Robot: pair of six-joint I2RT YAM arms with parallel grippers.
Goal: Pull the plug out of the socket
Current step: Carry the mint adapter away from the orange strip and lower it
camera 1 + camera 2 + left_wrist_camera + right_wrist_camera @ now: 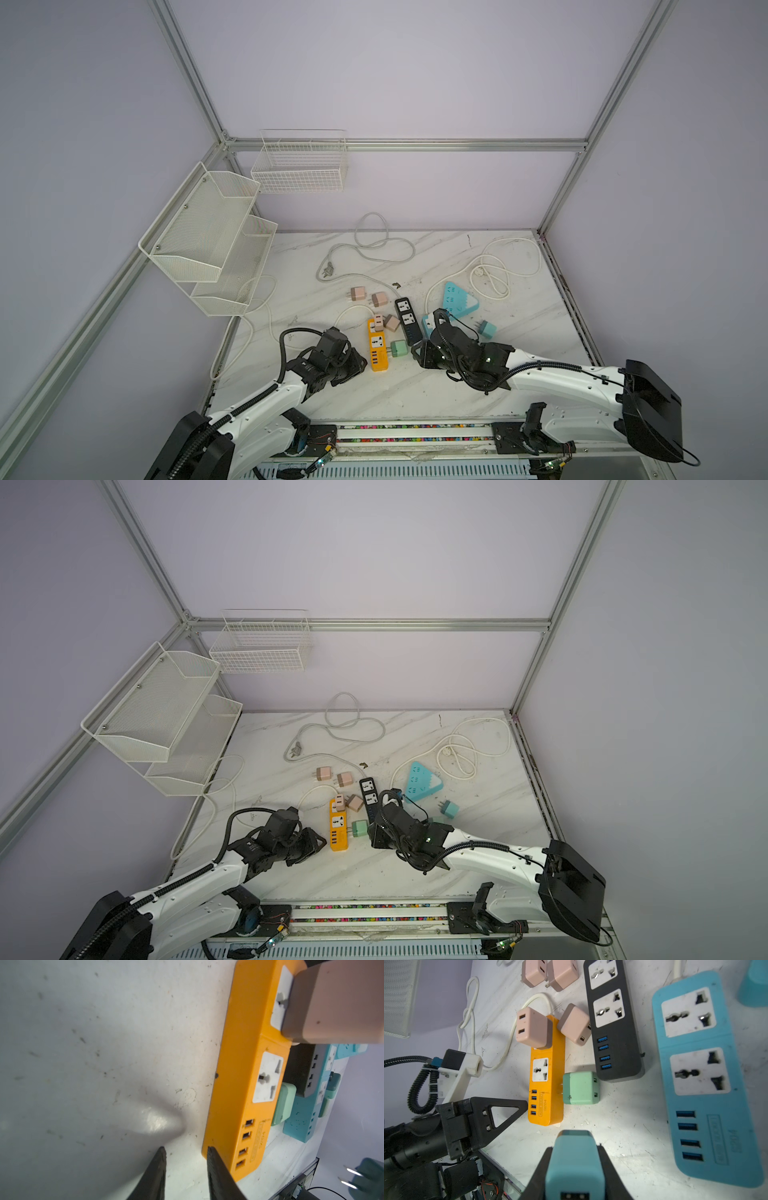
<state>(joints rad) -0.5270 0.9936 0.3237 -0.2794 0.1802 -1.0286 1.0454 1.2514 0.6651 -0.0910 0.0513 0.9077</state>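
The right gripper (574,1149) is clamped on a blue plug (575,1167) and holds it above the table (457,395), clear of every socket. A blurred shape with two bare prongs (367,1176) at the edge of the left wrist view is probably this same plug, though the focus there is too poor to be sure. So that plug counts as pulled.

Both sockets of the blue power strip (695,1042) are empty, and so are both on the black power strip (631,1032). A green plug (580,1087) lies on the table just beside the orange power strip (556,1076), prongs pointing at its side, in no socket.

One job appears to be left. A pink plug (532,1026) sits pushed into the far socket of the orange strip, while the near socket is bare.

The left gripper (186,1150) is low by the USB end of that strip. Its jaws are a little apart with nothing between them, and one finger (216,1167) seems to rest against the strip's corner. By my reading it is placed to steady the strip. The right arm would need to put down the blue plug before it can take the pink one.
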